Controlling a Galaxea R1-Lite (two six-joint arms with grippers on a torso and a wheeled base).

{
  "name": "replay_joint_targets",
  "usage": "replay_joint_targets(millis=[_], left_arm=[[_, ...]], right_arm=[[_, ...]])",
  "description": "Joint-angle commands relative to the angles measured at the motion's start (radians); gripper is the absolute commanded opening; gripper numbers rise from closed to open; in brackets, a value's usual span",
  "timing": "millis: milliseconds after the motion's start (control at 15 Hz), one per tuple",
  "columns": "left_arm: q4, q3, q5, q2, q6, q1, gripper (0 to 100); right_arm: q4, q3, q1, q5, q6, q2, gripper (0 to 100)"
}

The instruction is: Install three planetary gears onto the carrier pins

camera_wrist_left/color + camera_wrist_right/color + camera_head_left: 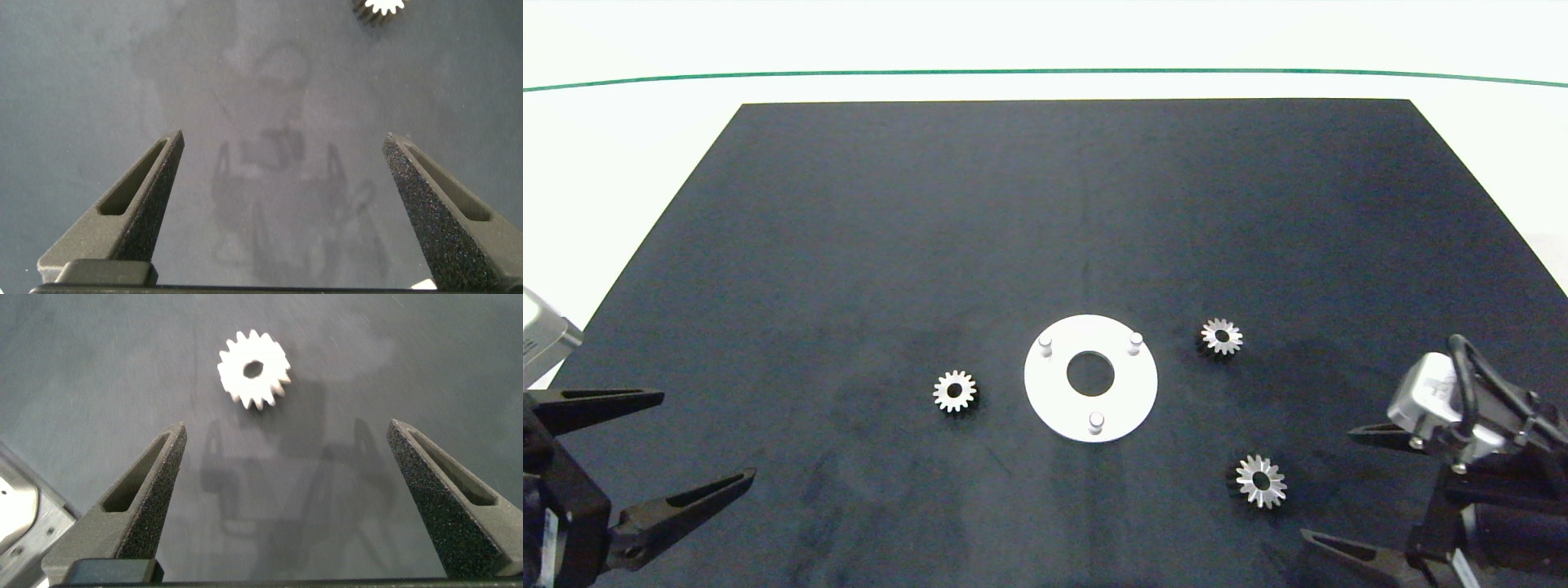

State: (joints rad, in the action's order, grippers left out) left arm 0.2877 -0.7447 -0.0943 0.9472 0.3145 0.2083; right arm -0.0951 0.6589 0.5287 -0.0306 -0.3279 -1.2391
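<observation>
Ahead of my spread right gripper (286, 437) lies a gear (254, 370): small, rigid, likely slippery; I'd pinch across teeth. Left gripper (282, 151) spread, empty.

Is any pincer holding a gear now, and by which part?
Nothing is held. The left pincer and the right pincer are open and empty; the three gears lie on the mat.

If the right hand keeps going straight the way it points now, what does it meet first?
Most likely the nearest planetary gear, lying flat on the black mat ahead of the open right hand. Nothing stands between them; depth is hard to judge.
</observation>
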Motion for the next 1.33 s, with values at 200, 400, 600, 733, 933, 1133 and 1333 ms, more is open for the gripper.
replay_joint_targets(millis=[200,400,600,733,933,1133,1333], left_arm=[[0.002,-0.002,0.001,-0.007,0.003,-0.001,100],[0.004,-0.002,0.001,-0.008,0.003,-0.001,100],[0.005,-0.002,0.001,-0.010,0.003,0.002,100],[0.005,-0.002,0.004,-0.010,0.002,0.002,100],[0.005,-0.002,0.004,-0.010,0.003,0.002,100],[0.005,-0.004,0.004,-0.012,0.003,0.002,100],[0.005,-0.004,0.004,-0.013,0.003,0.000,100]], right_arm=[[0.052,0.002,0.116,0.090,0.010,-0.146,100],[0.067,0.001,0.139,0.113,0.012,-0.177,100],[0.083,0.001,0.139,0.133,0.016,-0.192,99],[0.086,0.001,0.139,0.167,0.018,-0.200,95],[0.120,-0.001,0.139,0.167,0.018,-0.214,89],[0.133,-0.001,0.140,0.163,0.018,-0.229,83],[0.135,0.001,0.140,0.161,0.020,-0.244,77]])
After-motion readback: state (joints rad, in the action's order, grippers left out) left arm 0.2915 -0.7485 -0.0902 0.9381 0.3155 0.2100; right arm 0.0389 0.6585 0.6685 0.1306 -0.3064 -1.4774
